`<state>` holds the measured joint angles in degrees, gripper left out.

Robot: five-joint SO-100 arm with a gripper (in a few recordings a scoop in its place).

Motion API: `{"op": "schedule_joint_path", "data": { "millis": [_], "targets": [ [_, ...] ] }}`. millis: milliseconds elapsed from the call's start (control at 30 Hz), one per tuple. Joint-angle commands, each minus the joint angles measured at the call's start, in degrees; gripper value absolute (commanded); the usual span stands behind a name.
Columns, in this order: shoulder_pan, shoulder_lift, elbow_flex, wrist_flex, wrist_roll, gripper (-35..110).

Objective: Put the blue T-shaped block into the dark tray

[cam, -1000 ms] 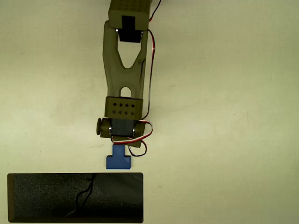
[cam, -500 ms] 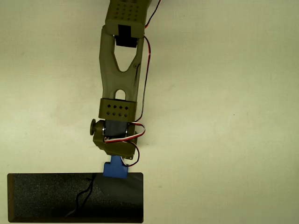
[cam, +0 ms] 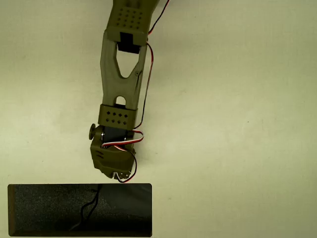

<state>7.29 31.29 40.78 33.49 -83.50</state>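
Starting at the lower edge of the overhead view, the dark tray (cam: 44, 210) lies long-side across, its speckled floor bare except for a thin wiggly line (cam: 89, 206) near the middle. No blue piece rests on any part of the floor that can be seen, so the placing looks not yet done.

Just above the tray's upper rim, the gripper (cam: 116, 173) points down at the table (cam: 237, 124), close to the rim but short of it. Its olive wrist housing and a loop of red-and-white wires (cam: 126, 144) cover the fingers, so I cannot tell whether they are parted or clamped. The blue T-shaped block is hidden; my guess is that it sits under the housing, held or not.

Farther up, the olive arm (cam: 121, 74) stretches to the top edge. What seems left is carrying over the rim and letting go.
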Motion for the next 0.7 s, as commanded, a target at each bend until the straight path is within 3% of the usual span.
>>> {"op": "schedule_joint_path", "data": {
  "millis": [0,67,133,200,667],
  "targets": [
    [0.2,0.0,0.9,-10.1,-0.9,0],
    [0.8,-3.6,0.2,-22.0,-2.0,0],
    [0.9,-10.1,-0.3,-43.7,-4.5,0],
    [-0.2,-17.8,-5.0,-56.6,-8.9,0],
    [-8.4,-33.7,-19.2,-65.7,-14.7,0]
  ]
}}
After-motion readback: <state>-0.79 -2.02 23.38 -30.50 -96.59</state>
